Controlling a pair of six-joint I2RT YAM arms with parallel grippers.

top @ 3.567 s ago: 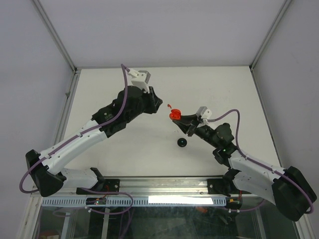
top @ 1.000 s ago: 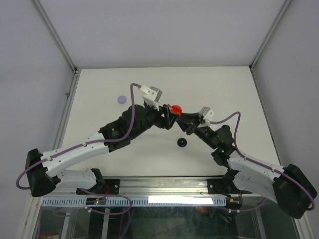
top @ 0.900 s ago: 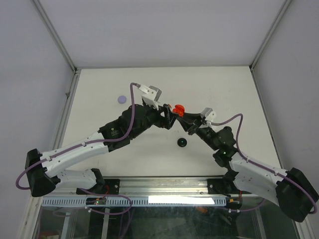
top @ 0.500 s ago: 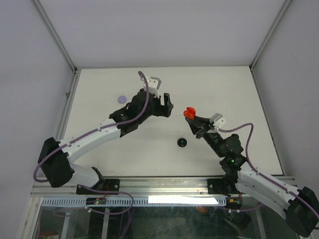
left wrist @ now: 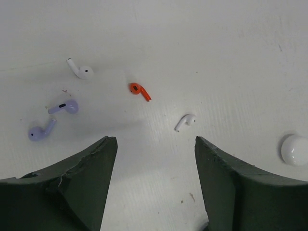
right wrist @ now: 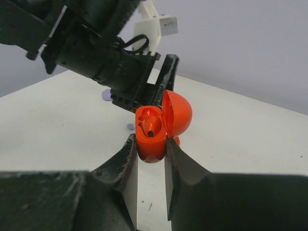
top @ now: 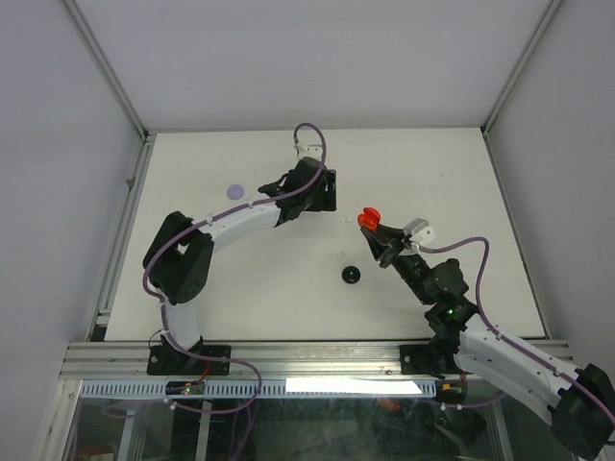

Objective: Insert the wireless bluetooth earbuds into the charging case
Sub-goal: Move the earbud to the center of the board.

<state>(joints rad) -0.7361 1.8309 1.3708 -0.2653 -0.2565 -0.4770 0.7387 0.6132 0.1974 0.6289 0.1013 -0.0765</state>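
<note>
Right gripper (right wrist: 151, 144): clamped on open red charging case (right wrist: 166, 115), seated earbud (right wrist: 150, 126) inside, raised off table (top: 432, 173). Left gripper (left wrist: 155, 159): jaws wide, empty, above loose earbuds lying apart: red earbud (left wrist: 139, 91), white earbuds (left wrist: 81, 69), lavender earbuds (left wrist: 63, 107). White case (left wrist: 295, 149) nearby; black case (top: 352, 276) on table.

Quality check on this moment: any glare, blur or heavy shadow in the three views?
Top view: even, soft light, glare on the front rail, and the earbuds are mere specks. Left wrist view: earbuds sharp, a faint shadow on the table near the left tool. Right wrist view: red case crisp; fingers of the right tool dark, detail lost.
</note>
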